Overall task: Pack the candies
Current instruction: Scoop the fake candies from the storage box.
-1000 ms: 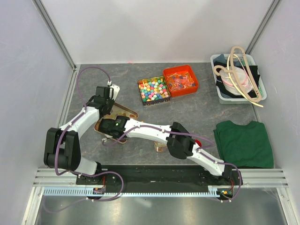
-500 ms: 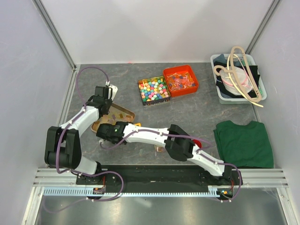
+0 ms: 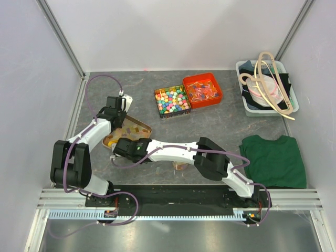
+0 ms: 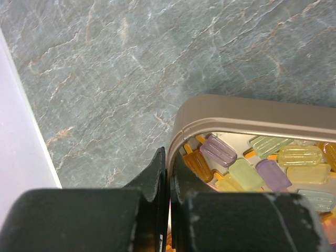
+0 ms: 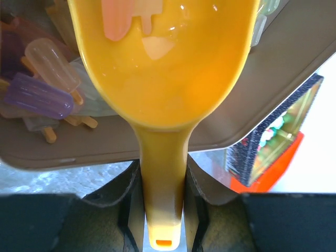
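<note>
Field notes. A tan tray sat left of centre in the top view, on the grey marbled surface.

The candies lay inside it, loosely piled. They were flat, translucent ice-lolly shapes in lilac, pale green, yellow and amber, in the lower right of the left wrist frame.

The left end effector was closed on the tray's rim at a rounded corner, bottom centre of that frame, fingers nearly meeting.

The right end effector was clamped on the handle of a yellow-orange scoop, bottom centre of the right wrist frame. The scoop's bowl lay over the tray's interior, with at least one pink piece in it near the top edge. Whether the bowl touched the pile could not be told.

A box of bright star-shaped sweets and a red-orange tub stood touching, upper centre of the top view, apart from the tray.
</note>
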You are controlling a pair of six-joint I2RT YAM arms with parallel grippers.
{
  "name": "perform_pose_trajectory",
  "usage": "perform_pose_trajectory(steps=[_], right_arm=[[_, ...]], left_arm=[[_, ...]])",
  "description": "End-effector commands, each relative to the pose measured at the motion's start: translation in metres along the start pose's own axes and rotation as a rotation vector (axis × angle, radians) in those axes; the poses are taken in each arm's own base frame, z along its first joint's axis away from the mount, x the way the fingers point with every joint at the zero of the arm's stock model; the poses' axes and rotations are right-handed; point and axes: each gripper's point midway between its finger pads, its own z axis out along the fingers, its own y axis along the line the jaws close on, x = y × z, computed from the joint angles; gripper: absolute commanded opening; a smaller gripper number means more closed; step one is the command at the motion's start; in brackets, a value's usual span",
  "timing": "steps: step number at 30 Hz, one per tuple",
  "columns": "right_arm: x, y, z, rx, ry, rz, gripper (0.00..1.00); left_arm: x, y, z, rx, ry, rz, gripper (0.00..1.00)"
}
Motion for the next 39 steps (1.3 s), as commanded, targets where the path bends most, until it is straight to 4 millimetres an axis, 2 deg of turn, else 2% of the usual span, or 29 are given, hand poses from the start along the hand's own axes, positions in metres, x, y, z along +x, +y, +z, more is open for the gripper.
perform_pose_trajectory(steps=[1,11,16,25,31,34,39], right_arm=[[-0.08,-0.016,-0.027,-0.03,-0.357,0.231,0.0],[-0.069,-0.025,-0.021,-0.055,-0.35,0.301,0.0],[-0.051,-0.035,-0.02,-0.089,-0.343,0.314,0.0],[-0.019,-0.049,-0.036,-0.184,-0.334,0.271,0.0],[0.004,-0.043,-0.056,-0.301,-0.342,0.169,0.0],[0.016,-0.033,-0.065,-0.36,-0.331,0.111,0.0],[0.041,-0.025,-0.07,-0.403,-0.286,0.03,0.0]], left_arm=[[-0.039,-0.025,0.002,0.11,-0.135,-0.111,0.02],[-0.037,-0.024,0.003,0.108,-0.131,-0.114,0.02],[-0.035,-0.022,0.004,0.106,-0.126,-0.118,0.02],[-0.034,-0.02,0.006,0.1,-0.122,-0.125,0.02],[-0.033,-0.019,0.008,0.101,-0.115,-0.128,0.02],[-0.031,-0.02,0.01,0.103,-0.108,-0.127,0.02],[-0.032,-0.019,0.009,0.099,-0.111,-0.13,0.02]])
